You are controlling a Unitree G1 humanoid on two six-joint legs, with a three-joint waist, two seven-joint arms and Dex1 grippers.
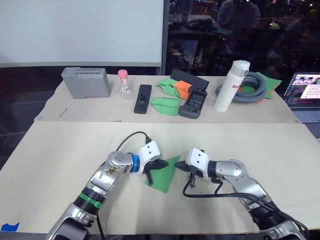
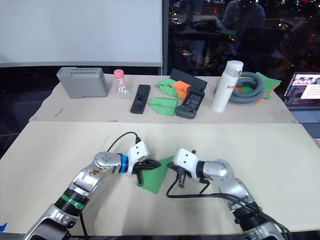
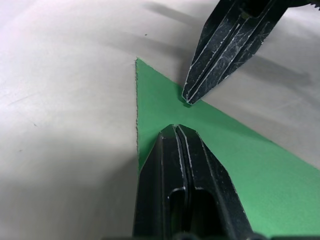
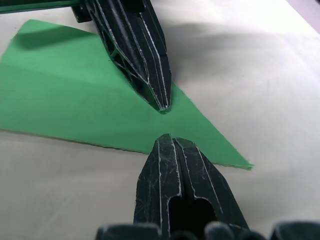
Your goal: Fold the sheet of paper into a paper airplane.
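Green paper point(image 1: 164, 175) lies flat on the near table point(image 1: 60, 150), between the two arms, folded down to a pointed wedge. Tip points away from the robot, broad end toward it. No upright ridge yet, no wings spread; it reads as a flat triangle. Judgement: the early diagonal folds and the lengthwise fold are in, the wings are likely still to do. Roughly midway, no further.

Left gripper point(image 1: 159, 164): both black fingers pressed together, no gap between them. Tip rests on the paper near its pointed end, pressing down rather than pinching; nothing held between the fingers.

Right gripper point(image 1: 183, 166): fingers likewise closed tight into a single point. In the left wrist view its tip point(image 3: 192, 95) comes down at the paper's right edge, touching or just on it. Holds nothing.

The two tips face each other, close but apart, with a narrow strip of paper between. Looks like pinning or flattening a crease; cannot tell which.

On the far table point(image 1: 250, 112), well apart from the work: grey box point(image 1: 86, 82), small bottle with a pink cap point(image 1: 124, 84), finished green darts point(image 1: 165, 104), an orange dart point(image 1: 182, 88), white flask point(image 1: 231, 86), coiled grey hose point(image 1: 252, 90). Laptop point(image 1: 305, 95) at the far right.
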